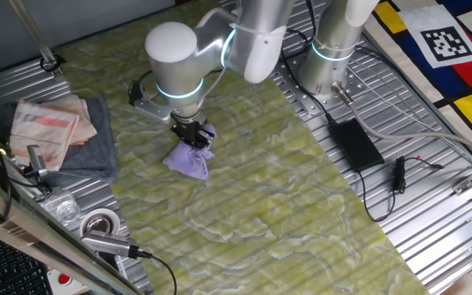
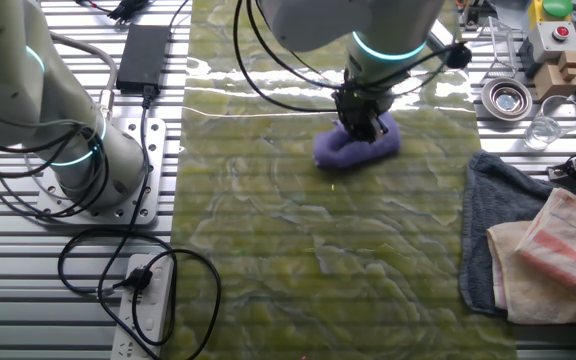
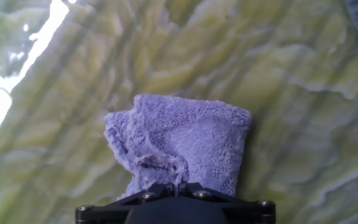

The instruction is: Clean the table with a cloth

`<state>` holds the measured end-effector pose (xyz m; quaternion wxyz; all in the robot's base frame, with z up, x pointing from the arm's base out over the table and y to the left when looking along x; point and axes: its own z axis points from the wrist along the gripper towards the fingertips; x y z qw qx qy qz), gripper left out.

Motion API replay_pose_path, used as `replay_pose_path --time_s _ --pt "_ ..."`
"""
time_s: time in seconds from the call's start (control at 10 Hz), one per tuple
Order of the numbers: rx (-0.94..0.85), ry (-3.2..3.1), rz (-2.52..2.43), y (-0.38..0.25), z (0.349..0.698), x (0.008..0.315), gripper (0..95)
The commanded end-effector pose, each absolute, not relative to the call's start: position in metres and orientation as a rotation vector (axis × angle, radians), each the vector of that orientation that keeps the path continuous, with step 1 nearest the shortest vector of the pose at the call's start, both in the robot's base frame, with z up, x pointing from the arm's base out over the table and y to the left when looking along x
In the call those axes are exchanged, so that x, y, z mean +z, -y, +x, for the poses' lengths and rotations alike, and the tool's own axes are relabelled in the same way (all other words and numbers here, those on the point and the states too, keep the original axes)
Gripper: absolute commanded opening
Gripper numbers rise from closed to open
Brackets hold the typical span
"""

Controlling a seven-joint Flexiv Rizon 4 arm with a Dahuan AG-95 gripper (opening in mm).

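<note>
A purple cloth (image 1: pixel 189 159) (image 2: pixel 359 145) (image 3: pixel 185 140) lies bunched on the yellow-green marbled table (image 1: pixel 285 205) (image 2: pixel 298 260) (image 3: pixel 291 74). My gripper (image 1: pixel 193 136) (image 2: pixel 364 122) (image 3: pixel 178 182) stands straight over the cloth, shut on its near edge, with a fold of fabric pinched between the two dark fingers. The cloth is bunched up ahead of the fingers in the hand view and rests against the table.
A grey towel (image 1: pixel 88 139) (image 2: pixel 498 200) with folded striped cloths on it lies at the table's edge. Tape roll (image 1: pixel 99 221), glass (image 2: pixel 545 131), button box (image 2: pixel 553 30), black power brick (image 1: pixel 355 143) (image 2: pixel 143 52) and cables lie on the ribbed metal. The arm's base (image 1: pixel 330 57) (image 2: pixel 88 170) is bolted beside the table.
</note>
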<state>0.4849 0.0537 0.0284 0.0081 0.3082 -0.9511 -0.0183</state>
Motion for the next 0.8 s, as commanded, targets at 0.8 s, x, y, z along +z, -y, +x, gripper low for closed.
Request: replay_pose_path --time_s 0.8 --pt "-0.014 2.893 1.170 -0.024 0.484 0.027 0.0"
